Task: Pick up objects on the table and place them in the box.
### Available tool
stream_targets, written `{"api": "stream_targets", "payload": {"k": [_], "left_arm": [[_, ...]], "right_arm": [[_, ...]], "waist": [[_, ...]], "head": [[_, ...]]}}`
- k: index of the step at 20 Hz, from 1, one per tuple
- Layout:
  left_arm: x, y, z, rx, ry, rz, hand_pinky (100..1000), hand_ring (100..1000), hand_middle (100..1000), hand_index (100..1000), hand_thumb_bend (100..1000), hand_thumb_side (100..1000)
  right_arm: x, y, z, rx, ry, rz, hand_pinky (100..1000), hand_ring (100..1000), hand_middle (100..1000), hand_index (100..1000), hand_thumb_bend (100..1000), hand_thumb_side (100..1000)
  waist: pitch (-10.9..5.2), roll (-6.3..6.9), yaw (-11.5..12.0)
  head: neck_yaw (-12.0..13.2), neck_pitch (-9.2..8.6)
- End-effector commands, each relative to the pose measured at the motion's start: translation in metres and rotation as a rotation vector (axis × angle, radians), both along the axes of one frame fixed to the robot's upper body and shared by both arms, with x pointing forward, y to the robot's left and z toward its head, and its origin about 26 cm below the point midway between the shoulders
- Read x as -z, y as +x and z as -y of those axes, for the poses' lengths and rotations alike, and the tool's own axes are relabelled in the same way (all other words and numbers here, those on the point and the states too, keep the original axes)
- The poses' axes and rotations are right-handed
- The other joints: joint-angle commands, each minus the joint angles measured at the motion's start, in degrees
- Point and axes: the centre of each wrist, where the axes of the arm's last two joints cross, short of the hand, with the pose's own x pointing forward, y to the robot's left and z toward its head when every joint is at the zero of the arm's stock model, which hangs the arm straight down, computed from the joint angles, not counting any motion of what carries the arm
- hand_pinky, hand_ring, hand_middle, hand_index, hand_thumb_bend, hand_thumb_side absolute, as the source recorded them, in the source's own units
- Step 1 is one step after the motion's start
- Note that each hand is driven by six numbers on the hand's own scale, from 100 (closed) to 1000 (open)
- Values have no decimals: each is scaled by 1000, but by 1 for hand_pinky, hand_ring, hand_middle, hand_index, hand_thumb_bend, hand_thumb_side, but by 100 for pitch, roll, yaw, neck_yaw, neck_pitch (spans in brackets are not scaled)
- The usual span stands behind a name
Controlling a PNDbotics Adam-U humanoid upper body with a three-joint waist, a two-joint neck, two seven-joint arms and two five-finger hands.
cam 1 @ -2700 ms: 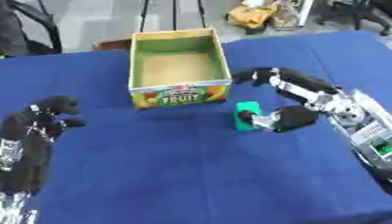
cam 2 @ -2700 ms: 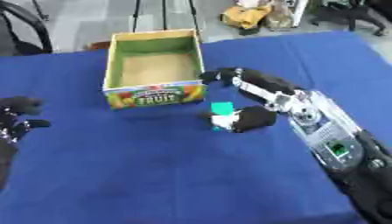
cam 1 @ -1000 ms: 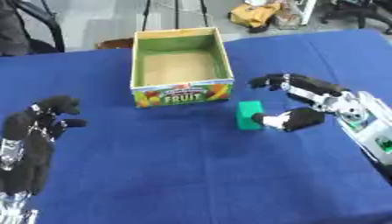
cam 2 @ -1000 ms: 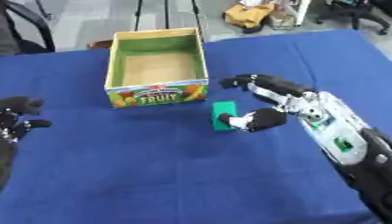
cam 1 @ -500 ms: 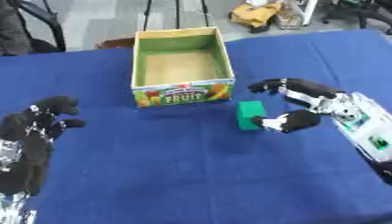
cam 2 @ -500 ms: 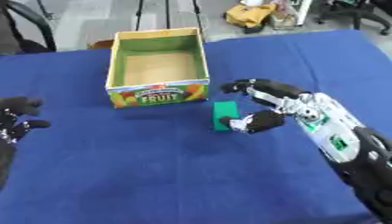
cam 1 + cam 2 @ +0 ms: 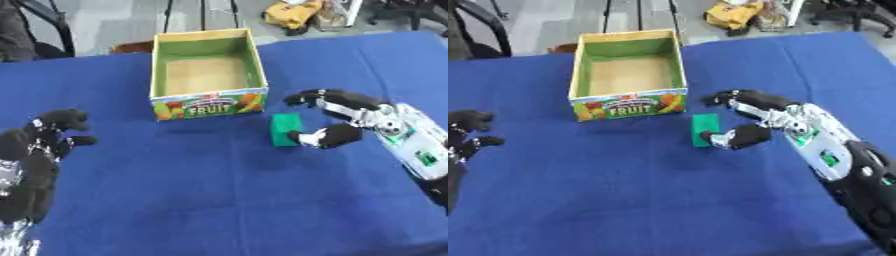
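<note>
A small green block point(image 7: 284, 129) stands on the blue table just below the box's front right corner. The open cardboard box point(image 7: 207, 75) has green inner walls, a bare brown floor and a fruit print on its front. My right hand point(image 7: 346, 117) comes in from the right and brackets the block: its thumb tip is at the block's right face and its fingers arch over toward the block's top right, with space between them. My left hand point(image 7: 45, 141) hovers at the left edge with curled fingers, holding nothing.
The blue cloth point(image 7: 201, 200) covers the whole table. Chair legs and a yellow bag point(image 7: 302, 12) lie on the floor beyond the far edge.
My right hand has come down and moved a little right, still open, at the green block. The block, the box and my left hand have stayed in place.
</note>
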Motion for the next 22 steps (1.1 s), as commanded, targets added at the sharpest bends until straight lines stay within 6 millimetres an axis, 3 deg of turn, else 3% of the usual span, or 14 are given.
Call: {"api": "stream_targets", "payload": {"k": [1,22], "left_arm": [[-5,0,0,10,6,18,669,861,578,760,668,851],[-5,0,1,25,10,22,670,860,578,760,665,852]], "right_arm": [[-10,2,4,6,-16,28,855,923,872,1000,298,717],[6,8,11,17,-29,-30,853,916,863,1000,263,734]], "waist": [[-82,-9,11],[-62,11,118]], "head": [[-23,16],[-98,2]]}}
